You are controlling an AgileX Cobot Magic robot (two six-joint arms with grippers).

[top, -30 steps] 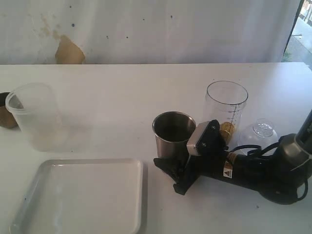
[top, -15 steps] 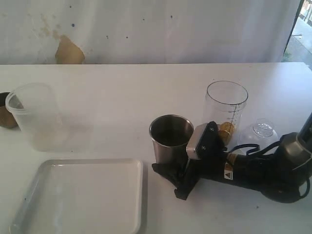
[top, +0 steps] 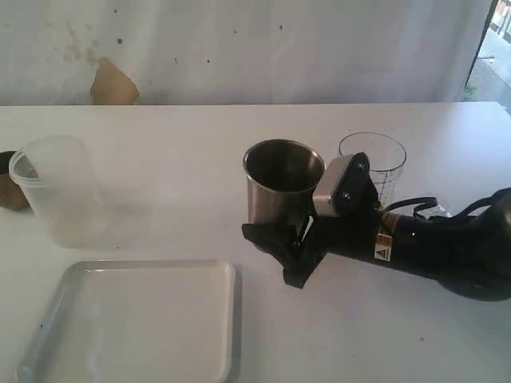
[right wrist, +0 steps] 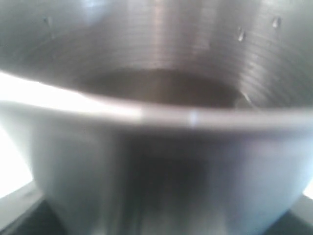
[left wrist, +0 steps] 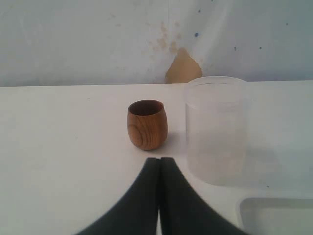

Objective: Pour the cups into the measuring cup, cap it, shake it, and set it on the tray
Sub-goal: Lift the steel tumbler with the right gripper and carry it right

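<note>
My right gripper is shut on the lower part of the brushed-steel tumbler, holding it upright above the table. The tumbler fills the right wrist view, with dark liquid inside. Just behind the arm stands the clear measuring cup with its printed scale, uncapped. The dome cap is hidden behind the arm. The brown wooden cup stands upright a short way beyond my left gripper, which is shut on nothing. It also peeks in as the wooden cup at the far left edge. The white tray lies at the front left.
A frosted unmarked plastic cup stands by the wooden cup, behind the tray; it is the frosted cup right of the wooden cup. The tray's corner shows beside it. A pale backdrop closes off the table's far edge.
The right gripper has lifted the steel tumbler off the table and raised it. The arm now covers the dome cap and the lower part of the measuring cup.
</note>
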